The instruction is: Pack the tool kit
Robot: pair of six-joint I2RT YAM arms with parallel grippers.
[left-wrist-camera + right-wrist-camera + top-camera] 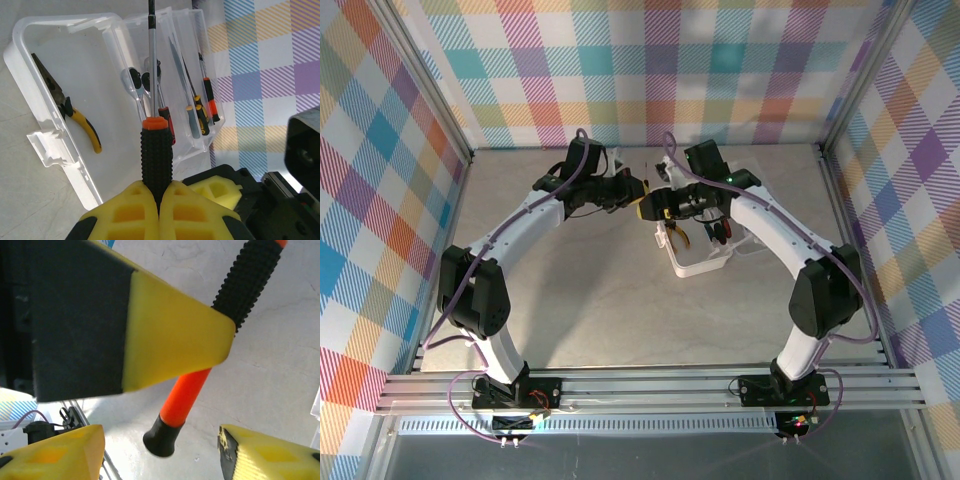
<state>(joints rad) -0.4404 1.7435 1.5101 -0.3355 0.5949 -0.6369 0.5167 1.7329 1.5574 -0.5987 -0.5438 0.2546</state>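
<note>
My left gripper (pixel 159 200) is shut on the black studded handle of a screwdriver (pixel 156 155), whose shaft points out over the open translucent case (pixel 100 60). Yellow-handled pliers (pixel 82 120) lie in one half of the case; several red-and-black tools (pixel 200 112) sit in the other half. In the right wrist view the screwdriver's orange and black butt end (pixel 180 405) hangs between the spread fingers of my right gripper (pixel 160 460), which is open and touches nothing. From above, the left gripper (pixel 640 206) and right gripper (pixel 663 206) meet tip to tip beside the case (pixel 705 265).
The case lies open on the grey table (pixel 580 300) just right of centre, under the right arm. Plaid walls (pixel 650 70) and metal posts close the table in at the back and sides. Room on the table lies to the left and in front.
</note>
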